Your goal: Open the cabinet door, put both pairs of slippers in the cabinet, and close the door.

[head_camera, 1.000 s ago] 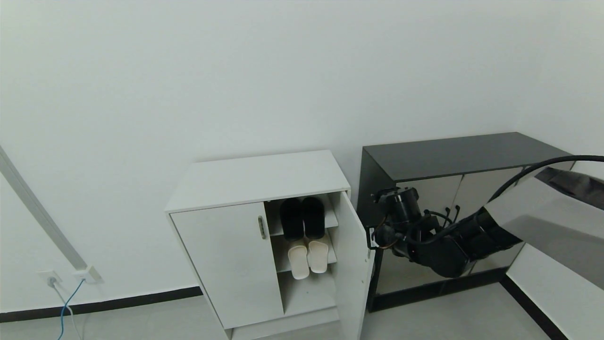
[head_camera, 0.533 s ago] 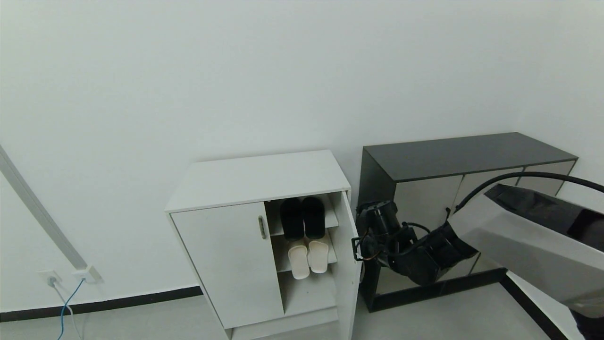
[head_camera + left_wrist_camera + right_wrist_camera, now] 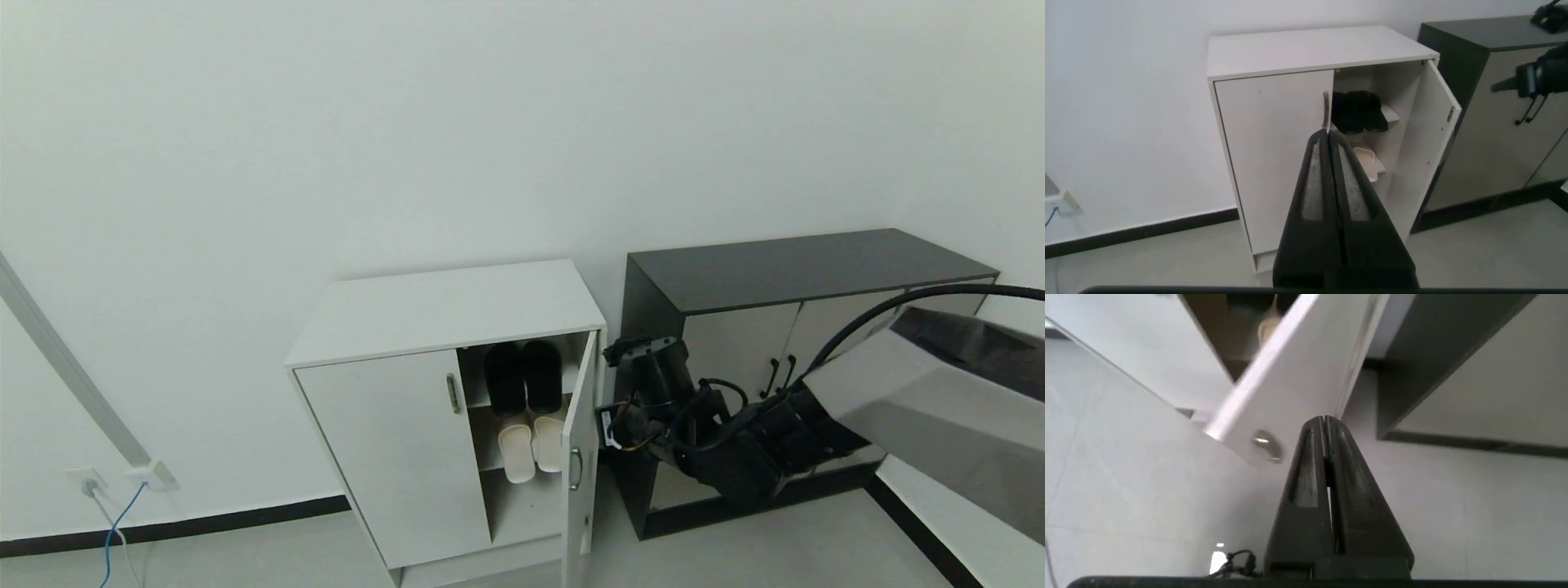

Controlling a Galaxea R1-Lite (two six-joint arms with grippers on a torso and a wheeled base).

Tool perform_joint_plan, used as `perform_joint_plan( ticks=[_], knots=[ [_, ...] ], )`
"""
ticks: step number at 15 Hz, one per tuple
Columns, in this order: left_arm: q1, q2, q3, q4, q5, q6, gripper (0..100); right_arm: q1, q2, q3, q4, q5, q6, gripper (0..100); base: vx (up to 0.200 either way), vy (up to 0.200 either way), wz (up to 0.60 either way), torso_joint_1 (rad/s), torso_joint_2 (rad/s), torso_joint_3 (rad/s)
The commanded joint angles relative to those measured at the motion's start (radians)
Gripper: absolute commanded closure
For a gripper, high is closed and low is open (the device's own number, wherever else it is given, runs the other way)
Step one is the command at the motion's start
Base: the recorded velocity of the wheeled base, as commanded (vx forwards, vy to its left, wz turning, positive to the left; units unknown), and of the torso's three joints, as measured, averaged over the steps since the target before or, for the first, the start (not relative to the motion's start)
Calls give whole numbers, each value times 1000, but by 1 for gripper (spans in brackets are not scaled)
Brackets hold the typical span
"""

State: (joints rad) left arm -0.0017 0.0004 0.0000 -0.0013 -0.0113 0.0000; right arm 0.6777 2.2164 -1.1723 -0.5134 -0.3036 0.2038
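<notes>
Spotting black slippers [image 3: 524,377] high inside the cabinet [image 3: 445,310], white slippers [image 3: 533,445] just below them. Finding the cabinet's right door [image 3: 581,408] partway open. Catching the right claw [image 3: 1327,420] pressed together just beside that door, the left claw [image 3: 1327,132] pressed together, facing the cabinet front.

light: bright, even | shadows: soft (deepest inside the cabinet [image 3: 445,309]) | glare: faint sheen on dark sideboard [image 3: 800,265]
</notes>
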Motion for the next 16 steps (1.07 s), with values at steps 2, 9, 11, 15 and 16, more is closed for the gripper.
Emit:
perform_joint_plan(
  ticks=[2, 9, 11, 15, 16],
  knots=[
    [0, 0, 0, 0, 1, 0, 100, -10, -144, 83, -7, -2, -27, 100, 0, 0, 0, 0, 0, 0],
    [0, 1, 0, 0, -1, 0, 100, 6, -182, 165, -7, 52, -27, 100, 0, 0, 429, 0, 1, 4],
    [0, 1, 0, 0, -1, -2, 100, 2, -185, 192, -8, 103, -35, 100, 0, 0, 300, -1, -4, 4],
    [0, 0, 0, 0, -1, -2, 100, 0, -195, 240, -36, 97, -83, 100, 0, 0, 0, 0, 0, 0],
    [0, 0, 0, 0, -1, -2, 100, -1, -204, 260, -36, 84, -109, 100, 0, 0, 0, 0, 0, 0]
  ],
)
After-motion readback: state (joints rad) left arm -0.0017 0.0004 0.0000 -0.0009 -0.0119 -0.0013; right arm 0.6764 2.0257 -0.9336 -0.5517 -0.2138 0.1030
